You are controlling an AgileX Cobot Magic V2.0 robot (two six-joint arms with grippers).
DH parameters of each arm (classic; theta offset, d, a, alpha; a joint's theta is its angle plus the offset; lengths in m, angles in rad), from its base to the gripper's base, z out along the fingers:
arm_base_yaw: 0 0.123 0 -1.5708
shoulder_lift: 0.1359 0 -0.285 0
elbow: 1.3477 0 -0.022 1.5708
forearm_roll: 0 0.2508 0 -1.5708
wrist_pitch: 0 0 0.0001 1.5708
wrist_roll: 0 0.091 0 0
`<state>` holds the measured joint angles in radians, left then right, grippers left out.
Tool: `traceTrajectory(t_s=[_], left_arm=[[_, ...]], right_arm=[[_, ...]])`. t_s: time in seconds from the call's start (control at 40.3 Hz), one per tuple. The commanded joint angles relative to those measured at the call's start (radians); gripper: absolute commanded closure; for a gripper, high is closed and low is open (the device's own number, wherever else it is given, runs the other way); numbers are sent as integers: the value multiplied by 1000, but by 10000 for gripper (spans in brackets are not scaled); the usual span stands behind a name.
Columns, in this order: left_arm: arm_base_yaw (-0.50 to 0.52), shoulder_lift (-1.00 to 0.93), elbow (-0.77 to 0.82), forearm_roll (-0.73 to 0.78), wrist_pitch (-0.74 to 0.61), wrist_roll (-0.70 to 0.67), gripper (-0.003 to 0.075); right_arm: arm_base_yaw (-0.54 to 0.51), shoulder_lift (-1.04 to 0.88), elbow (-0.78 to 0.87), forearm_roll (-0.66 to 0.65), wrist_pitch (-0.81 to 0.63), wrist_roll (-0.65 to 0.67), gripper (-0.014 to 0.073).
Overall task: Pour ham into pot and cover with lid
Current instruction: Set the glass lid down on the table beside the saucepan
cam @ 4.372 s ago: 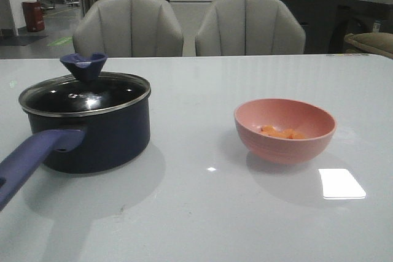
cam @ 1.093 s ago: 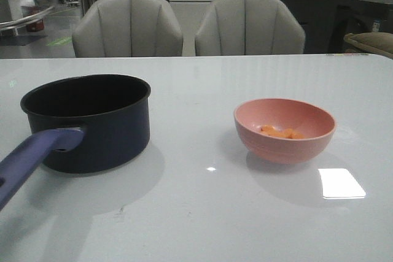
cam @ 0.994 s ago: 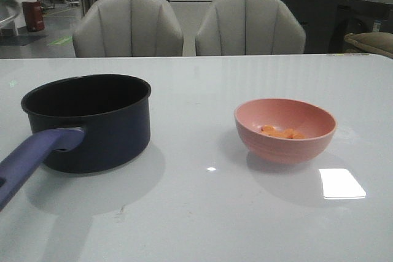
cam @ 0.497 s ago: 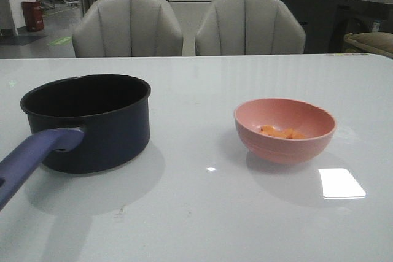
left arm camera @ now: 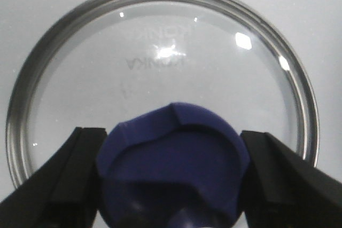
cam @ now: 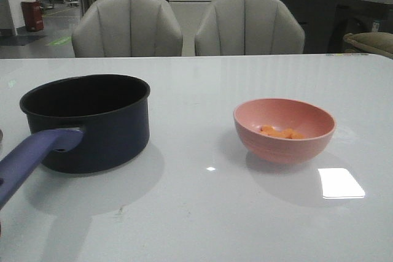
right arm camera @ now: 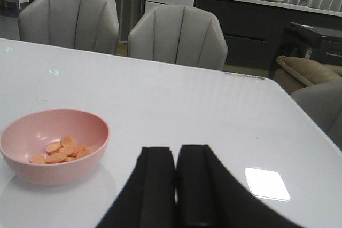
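- Stood uncovered on the desk point(cam: 202, 213): the pot point(cam: 86, 121), mouth open and dark inside, handle reaching toward the camera.
- Sat to the right of the pot, well apart from it: the bowl point(cam: 284, 130), upright, untouched.
- Lay inside the bowl, none in the pot as far as could be seen: the ham point(cam: 280, 132), a small heap of orange pieces.
- Out of the front view but for a sliver of its edge: the lid point(left arm camera: 160, 78), seen mostly by the left wrist camera, flat against a pale surface that looked like the desk, probably off to the left of the pot.
- Left tool point(left arm camera: 171, 185): dark fingers set on either side of the blue knob and touching it, so judged clamped on the lid; whether the lid rested on the surface or hung just above it could not be told.
- Right tool point(right arm camera: 175, 185): fingers pressed together, holding nothing, hovering over the desk on the far side of the bowl from the pot.
- Done so far, judging by the layout: only the uncovering of the pot.
- Left to do: letting go of the lid, taking up the bowl, tipping the ham into the pot, then setting the lid back on.
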<state>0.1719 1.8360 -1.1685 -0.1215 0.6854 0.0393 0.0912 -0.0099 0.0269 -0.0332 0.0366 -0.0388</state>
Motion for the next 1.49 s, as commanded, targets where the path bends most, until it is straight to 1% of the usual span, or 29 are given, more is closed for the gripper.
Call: traceTrajectory(t_s=[0.0, 0.05, 0.099, 0.124, 0.174, 0.248, 0.323, 0.397, 0.621, 0.72, 0.919, 1.018, 1.192, 1.292, 1.466], left_arm=[[-3, -21, -24, -12, -29, 4, 437], [-3, -19, -24, -8, -29, 6, 432], [-3, -19, -24, -3, -29, 6, 412], [-3, -19, -24, 2, -29, 6, 389], [-3, -19, -24, 2, -29, 8, 328], [-3, -19, -24, 2, -22, 10, 204], [-3, -19, -24, 6, -14, 10, 99], [-3, -21, -27, 27, -6, 10, 56], [-8, -42, -104, 40, 97, 10, 64], [-25, -85, -111, 40, 107, 10, 64], [-106, -222, -102, 40, 119, 10, 64], [-170, -316, -85, 40, 112, 10, 64], [-238, -508, -2, 40, 55, 10, 64], [-252, -636, 78, 33, -19, 10, 64], [-276, -873, 232, -44, -170, 10, 64]], right_arm=[[-5, -21, -5, -15, -78, -1, 433], [-5, -21, -5, -15, -78, -1, 433], [-5, -21, -5, -15, -78, -1, 433], [-5, -21, -5, -15, -78, -1, 433], [-5, -21, -5, -15, -78, -1, 433], [-5, -21, -5, -15, -78, -1, 433], [-5, -21, -5, -15, -78, -1, 433], [-5, -21, -5, -15, -78, -1, 433], [-5, -21, -5, -15, -78, -1, 433], [-5, -21, -5, -15, -78, -1, 433], [-5, -21, -5, -15, -78, -1, 433], [-5, -21, -5, -15, -78, -1, 433], [-5, -21, -5, -15, -78, -1, 433], [-3, -20, -5, -15, -78, -1, 433], [-3, -20, -5, -15, -78, -1, 433]])
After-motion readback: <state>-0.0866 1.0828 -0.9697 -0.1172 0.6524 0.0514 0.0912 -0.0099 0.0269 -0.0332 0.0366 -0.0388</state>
